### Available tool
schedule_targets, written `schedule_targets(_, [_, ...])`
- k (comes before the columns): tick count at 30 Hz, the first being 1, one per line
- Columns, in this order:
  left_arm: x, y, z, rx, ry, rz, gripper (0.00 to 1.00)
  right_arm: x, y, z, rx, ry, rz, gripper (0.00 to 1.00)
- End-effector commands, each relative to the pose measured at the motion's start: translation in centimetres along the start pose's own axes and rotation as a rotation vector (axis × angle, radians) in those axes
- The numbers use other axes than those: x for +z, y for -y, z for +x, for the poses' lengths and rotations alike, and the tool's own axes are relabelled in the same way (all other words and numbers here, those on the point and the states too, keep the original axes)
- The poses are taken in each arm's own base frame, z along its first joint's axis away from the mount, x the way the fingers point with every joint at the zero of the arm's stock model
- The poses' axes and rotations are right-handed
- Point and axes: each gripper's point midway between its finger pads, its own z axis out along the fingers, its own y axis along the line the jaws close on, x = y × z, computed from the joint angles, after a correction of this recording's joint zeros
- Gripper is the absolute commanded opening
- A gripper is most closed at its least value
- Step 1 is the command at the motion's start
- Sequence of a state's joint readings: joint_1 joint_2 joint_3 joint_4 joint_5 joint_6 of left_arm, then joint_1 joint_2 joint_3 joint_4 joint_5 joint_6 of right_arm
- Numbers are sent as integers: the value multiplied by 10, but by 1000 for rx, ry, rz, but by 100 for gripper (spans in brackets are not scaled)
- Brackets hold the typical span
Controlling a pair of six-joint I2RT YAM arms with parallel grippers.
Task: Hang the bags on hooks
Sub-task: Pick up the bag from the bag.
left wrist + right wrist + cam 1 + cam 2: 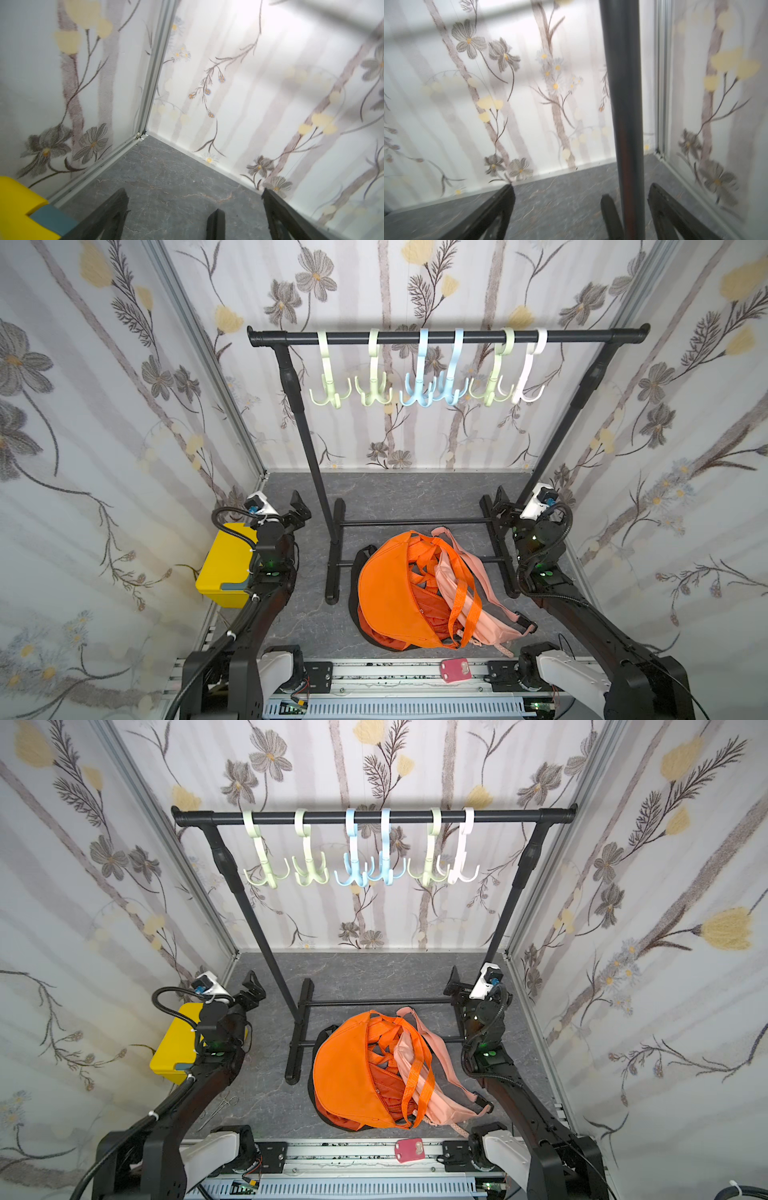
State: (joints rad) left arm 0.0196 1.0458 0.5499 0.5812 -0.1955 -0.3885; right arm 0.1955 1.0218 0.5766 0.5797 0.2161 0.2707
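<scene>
An orange bag (390,593) (345,1073) lies in a heap on the grey floor with a pink bag (469,589) and a black one (360,556) under it, their straps tangled. Several hooks, green (328,393), blue (419,396) and white (527,393), hang on the black rack's top bar (449,336) (374,817). My left gripper (300,506) (252,986) (194,193) stands open and empty, left of the rack. My right gripper (498,504) (455,982) (582,187) is open and empty, beside the rack's right pole (623,104). Both are apart from the bags.
A yellow box (224,564) (18,207) sits by the left wall behind my left arm. The rack's feet (334,551) and cross rods (411,522) lie just behind the bags. A pink tag (456,670) rests on the front rail. Forceps (222,1104) lie at front left.
</scene>
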Motion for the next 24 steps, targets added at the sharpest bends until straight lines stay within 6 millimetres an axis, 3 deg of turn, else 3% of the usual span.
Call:
schedule_targets(1, [-26, -12, 49, -188, -266, -61, 100, -19, -28, 47, 201, -274, -117, 100])
schedule_targets(10, [-84, 40, 46, -211, -406, 28, 99, -54, -42, 46, 130, -356, -85, 99])
schedule_targets(17, [-141, 97, 99, -160, -615, 169, 99, -77, -61, 56, 115, -478, -109, 100])
schedule_targets(24, [-200, 158, 143, -100, -738, 358, 100, -102, -73, 55, 122, -596, -134, 91])
